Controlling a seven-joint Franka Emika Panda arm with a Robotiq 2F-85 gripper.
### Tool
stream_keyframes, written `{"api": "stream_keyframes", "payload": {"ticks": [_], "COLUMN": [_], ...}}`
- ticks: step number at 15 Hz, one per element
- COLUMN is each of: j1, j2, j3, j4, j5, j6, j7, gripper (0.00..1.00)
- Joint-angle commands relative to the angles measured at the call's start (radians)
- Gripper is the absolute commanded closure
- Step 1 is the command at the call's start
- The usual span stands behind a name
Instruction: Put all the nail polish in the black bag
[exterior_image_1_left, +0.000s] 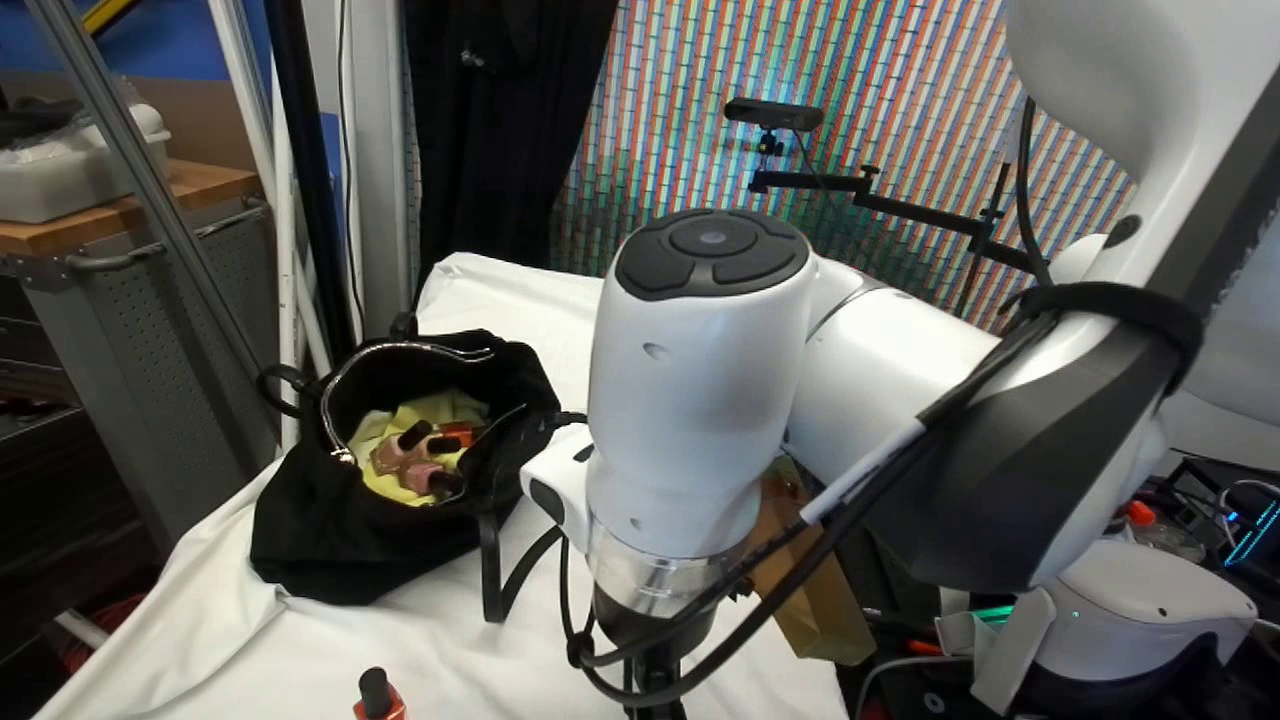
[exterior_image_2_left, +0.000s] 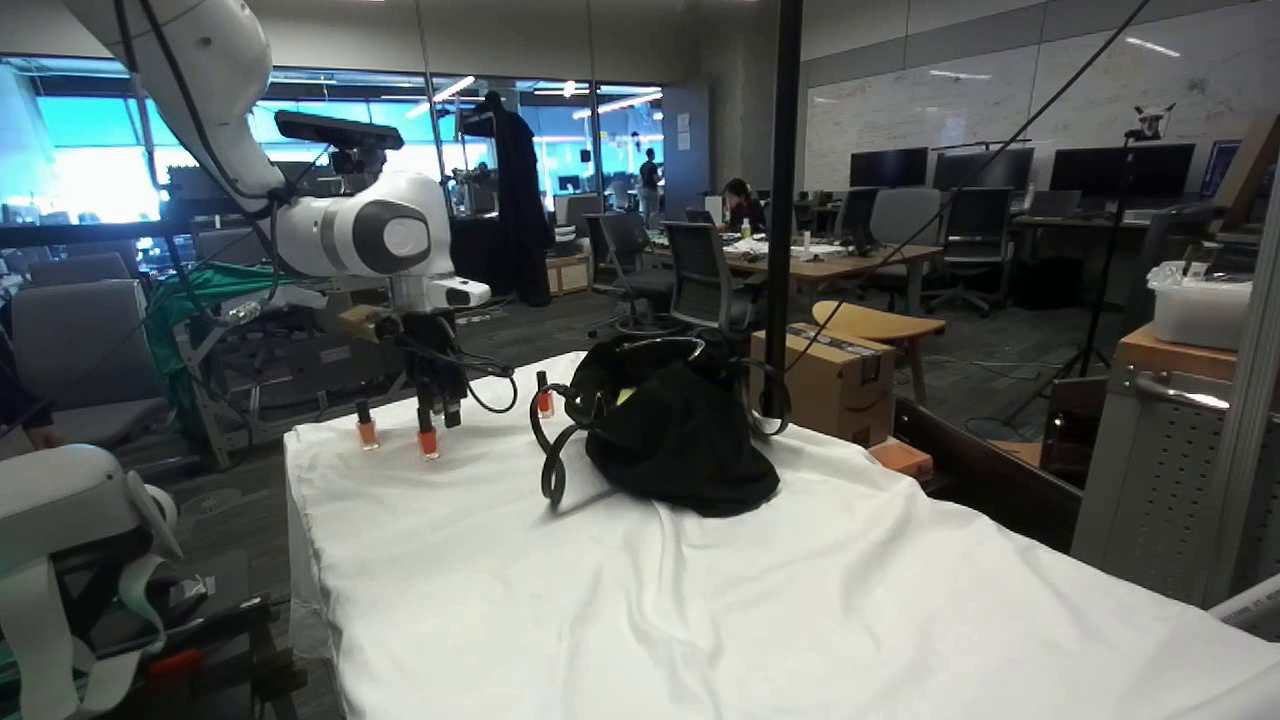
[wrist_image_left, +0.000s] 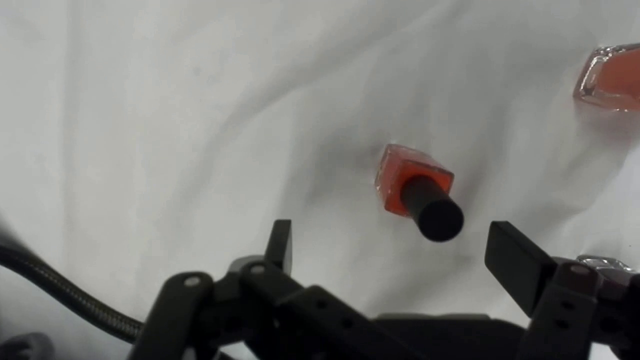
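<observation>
We take as target the red nail polish bottle (wrist_image_left: 412, 182), standing on the white cloth (wrist_image_left: 200, 100), cap up, long axis vertical. In the wrist view it sits ahead of the gripper (wrist_image_left: 392, 245) and somewhat right of the gap's middle. Jaws spread wide, holding nothing. Judgement: we need a forward and slight sideways correction before descending; going straight down here could miss the glass or clip the cap. Farther right, an orange bottle (wrist_image_left: 617, 80) is cut off by the frame edge. In an exterior view the black bag (exterior_image_1_left: 320, 530) slumps beside the arm (exterior_image_1_left: 700, 390), mouth gaping, at least three bottles (exterior_image_1_left: 395, 457) on its yellow lining (exterior_image_1_left: 430, 405).
</observation>
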Motion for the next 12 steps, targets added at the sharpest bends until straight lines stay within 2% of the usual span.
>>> {"api": "stream_keyframes", "payload": {"ticks": [1,12], "j1": [-0.013,-0.007], "j2": [-0.046,-0.011], "j3": [0.017,0.016], "j4": [-0.078,-0.101], "j5": [0.048,0.076], "j6": [0.084,0.158], "j7": [-0.014,-0.011], "gripper": [0.0,0.0]}}
